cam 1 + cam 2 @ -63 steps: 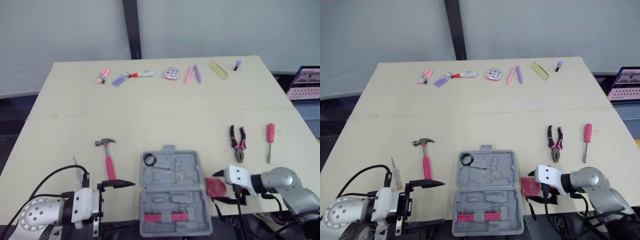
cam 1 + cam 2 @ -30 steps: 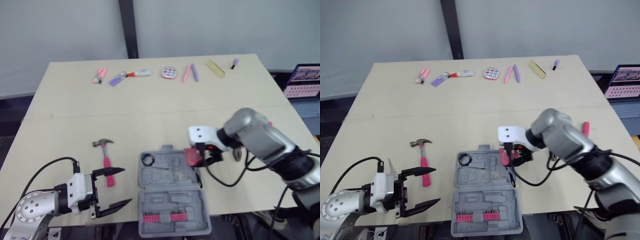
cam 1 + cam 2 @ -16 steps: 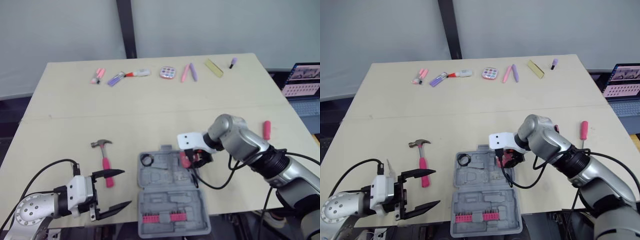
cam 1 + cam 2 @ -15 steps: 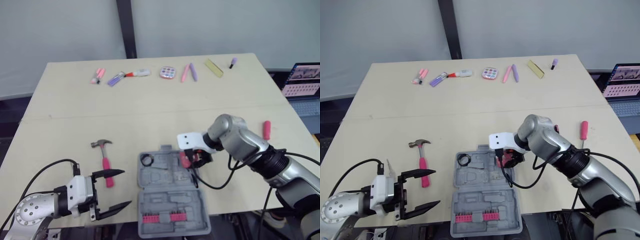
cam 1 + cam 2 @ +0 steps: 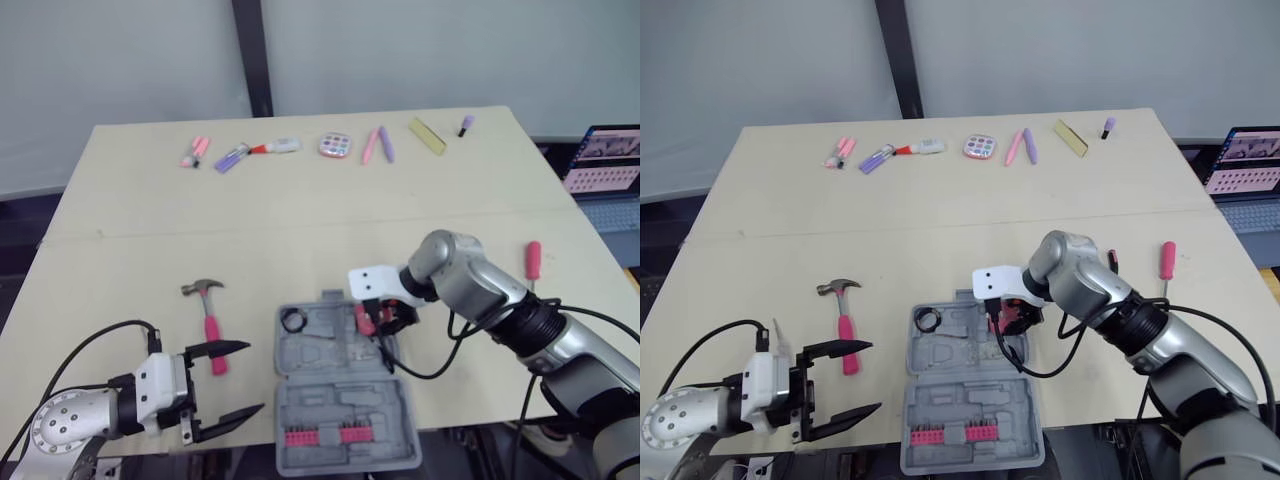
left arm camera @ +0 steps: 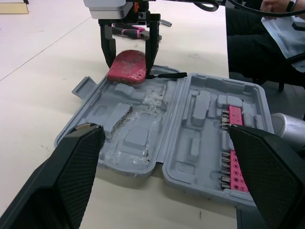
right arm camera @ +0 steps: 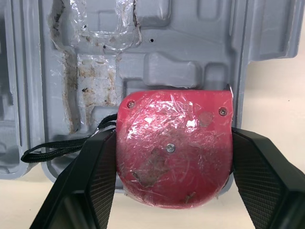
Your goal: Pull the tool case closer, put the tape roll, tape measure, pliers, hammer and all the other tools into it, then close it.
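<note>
The surface (image 5: 300, 200) is carrying the open tool case (image 5: 340, 385) at lower centre of the frame. The right pincer (image 5: 376, 320) is gripping the red tape measure (image 7: 174, 152) over the right rim of the case's upper half, and the pockets (image 7: 95, 76) are lying just left of it. The left pincer (image 5: 253, 378), at lower left, is standing wide open and empty.

A laptop (image 5: 608, 160) with a lit screen sat just off the counter's (image 5: 300, 215) right side. A dark pole (image 5: 250, 55) rose behind its far edge, against a pale backdrop (image 5: 450, 50).
</note>
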Action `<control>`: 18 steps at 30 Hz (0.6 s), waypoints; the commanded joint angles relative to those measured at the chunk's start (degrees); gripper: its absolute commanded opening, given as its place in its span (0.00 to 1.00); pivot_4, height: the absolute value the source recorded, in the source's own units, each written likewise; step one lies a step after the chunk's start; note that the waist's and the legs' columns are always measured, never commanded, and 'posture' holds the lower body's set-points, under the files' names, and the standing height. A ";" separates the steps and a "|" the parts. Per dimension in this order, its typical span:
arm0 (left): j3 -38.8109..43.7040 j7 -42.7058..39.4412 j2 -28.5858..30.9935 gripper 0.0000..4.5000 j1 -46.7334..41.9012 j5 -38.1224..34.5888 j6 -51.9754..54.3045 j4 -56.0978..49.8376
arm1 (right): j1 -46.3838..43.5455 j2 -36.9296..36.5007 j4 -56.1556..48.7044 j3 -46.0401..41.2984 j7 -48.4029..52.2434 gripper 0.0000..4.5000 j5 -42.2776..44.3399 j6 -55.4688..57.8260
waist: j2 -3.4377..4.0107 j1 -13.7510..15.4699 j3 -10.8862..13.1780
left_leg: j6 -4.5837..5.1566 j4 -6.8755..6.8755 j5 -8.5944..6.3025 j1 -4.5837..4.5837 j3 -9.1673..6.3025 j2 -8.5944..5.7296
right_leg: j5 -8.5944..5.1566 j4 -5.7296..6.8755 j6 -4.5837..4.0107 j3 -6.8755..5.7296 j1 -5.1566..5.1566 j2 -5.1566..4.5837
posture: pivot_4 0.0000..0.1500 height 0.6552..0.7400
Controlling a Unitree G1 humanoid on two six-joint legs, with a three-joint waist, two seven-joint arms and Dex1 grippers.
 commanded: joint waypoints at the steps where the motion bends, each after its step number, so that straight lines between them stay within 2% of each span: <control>1: -0.11 0.12 0.00 1.00 0.64 0.26 -0.71 -1.92 | -0.33 0.13 -1.04 -0.99 0.26 0.89 -0.52 -1.11 | 0.00 0.01 0.00 | 0.00 0.00 0.00 0.00 0.00 0.00 | 0.00 0.00 0.00 0.00 0.00 0.00 | 1.00 1.00; 2: -0.15 0.10 0.02 1.00 0.60 0.28 -0.74 -1.87 | -0.28 0.24 -1.06 -1.11 0.09 0.98 -0.58 -1.26 | 0.00 0.00 0.00 | 0.00 0.00 0.00 0.00 0.00 0.00 | 0.00 0.00 0.00 0.00 0.00 0.00 | 1.00 1.00; 3: -0.19 0.08 0.02 1.00 0.54 0.31 -0.77 -1.81 | -0.26 0.42 -1.02 -1.24 -0.19 0.99 -0.70 -1.34 | 0.00 0.00 0.00 | 0.00 0.00 0.00 0.00 0.00 0.00 | 0.00 0.00 0.00 0.00 0.00 0.00 | 1.00 1.00; 11: -0.75 -0.12 0.07 1.00 0.14 0.47 -0.99 -1.48 | -0.67 0.29 -3.57 -3.10 0.01 0.99 0.24 1.00 | 0.00 0.01 0.00 | 0.00 0.00 0.00 0.00 0.00 0.00 | 0.00 0.00 0.00 0.00 0.00 0.00 | 1.00 1.00; 15: -1.22 0.01 0.01 1.00 -0.97 0.61 -0.93 -1.00 | 1.19 -1.70 -6.23 -10.98 0.02 0.99 6.26 3.95 | 0.00 0.22 0.01 | 0.00 0.00 0.00 -0.01 0.00 0.00 | 0.00 -0.01 0.00 0.00 0.00 0.00 | 1.00 1.00; 18: -1.54 -0.02 -0.10 1.00 -1.40 0.78 -1.05 -0.68 | 5.53 -3.37 -6.76 -16.88 -0.50 0.99 10.77 0.45 | -0.03 0.32 -0.01 | 0.00 0.00 0.00 -0.01 -0.03 0.00 | 0.00 -0.02 0.00 -0.04 0.05 0.00 | 1.00 1.00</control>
